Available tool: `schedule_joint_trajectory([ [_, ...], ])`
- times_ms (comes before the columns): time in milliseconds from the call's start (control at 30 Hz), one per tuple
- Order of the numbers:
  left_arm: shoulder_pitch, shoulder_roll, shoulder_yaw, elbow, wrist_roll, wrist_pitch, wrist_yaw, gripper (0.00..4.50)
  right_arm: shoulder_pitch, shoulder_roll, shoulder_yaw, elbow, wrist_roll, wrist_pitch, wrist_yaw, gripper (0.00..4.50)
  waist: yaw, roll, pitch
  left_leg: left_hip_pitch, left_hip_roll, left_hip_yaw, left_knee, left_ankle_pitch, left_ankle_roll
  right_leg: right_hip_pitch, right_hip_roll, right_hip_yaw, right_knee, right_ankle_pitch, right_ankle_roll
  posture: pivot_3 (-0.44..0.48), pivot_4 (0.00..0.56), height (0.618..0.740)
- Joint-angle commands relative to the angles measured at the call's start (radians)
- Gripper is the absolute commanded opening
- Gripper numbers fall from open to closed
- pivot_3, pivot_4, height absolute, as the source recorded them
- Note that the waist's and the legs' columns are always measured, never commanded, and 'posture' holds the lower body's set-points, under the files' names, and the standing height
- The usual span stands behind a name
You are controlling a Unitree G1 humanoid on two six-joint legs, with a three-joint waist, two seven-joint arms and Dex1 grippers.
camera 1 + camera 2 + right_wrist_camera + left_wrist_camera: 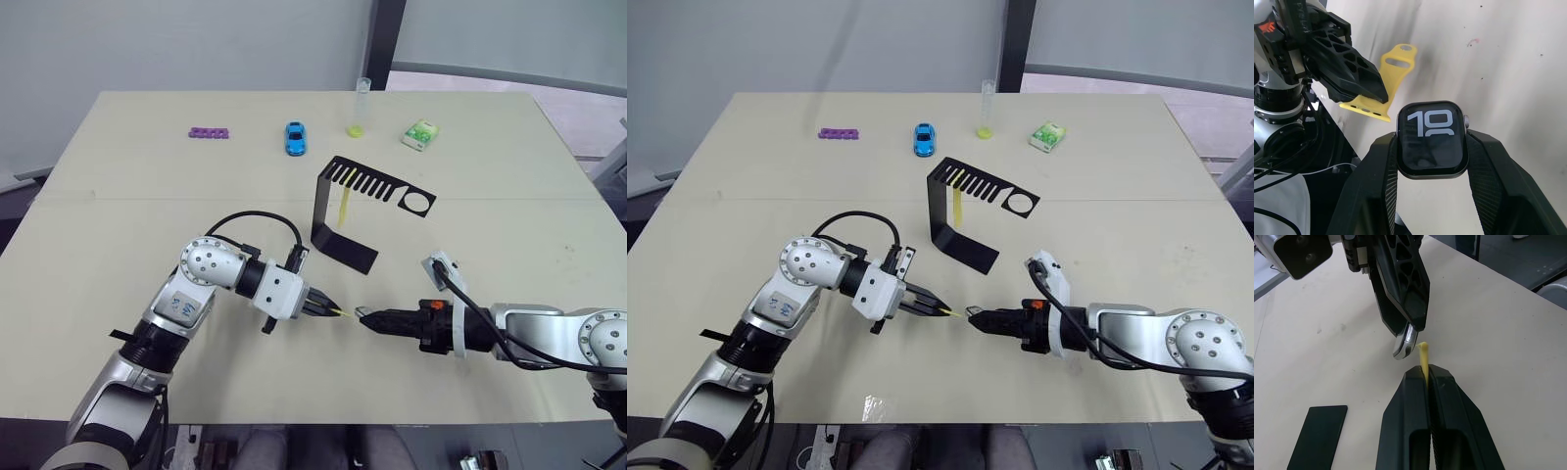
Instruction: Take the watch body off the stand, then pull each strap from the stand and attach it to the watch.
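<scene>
So that its end can slide into the watch body (1432, 139) clamped in my right gripper (1432, 161), my left gripper (1426, 377) pinches a yellow strap (1382, 88) just ahead.

Lab or test room — bare beige tabletop (118, 196), plain grey wall behind, small props in row at far edge: toy car (295, 138), clear tube (359, 108), green-white packet (420, 134).

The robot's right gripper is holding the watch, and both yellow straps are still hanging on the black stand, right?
Not quite. The right gripper does hold the watch body, but only one yellow strap hangs on the stand. The left gripper pinches the other strap, as the right wrist view shows.
</scene>
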Motion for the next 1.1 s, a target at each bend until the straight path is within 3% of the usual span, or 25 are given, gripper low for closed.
schedule_joint_trajectory([
  [33,-0.017,-0.004,0.005,-0.013,-0.002,-0.013,0.015,0.0,-0.007,-0.008,-0.007,-0.014,0.025,-0.014,-0.009,1.5,0.0,0.0,0.0,0.0,0.0,0.0,0.0,0.0,0.0,0.0,0.0,0.0,0.0,0.0,0.0,0.0,0.15,0.74],
  [1100,-0.038,-0.019,0.002,0.021,-0.003,0.003,0.023,0.0,-0.008,-0.015,-0.018,-0.016,0.025,-0.014,-0.005,1.5,0.0,0.0,0.0,0.0,0.0,0.0,0.0,0.0,0.0,0.0,0.0,0.0,-0.001,0.0,0.0,0.0,0.15,0.74],
])
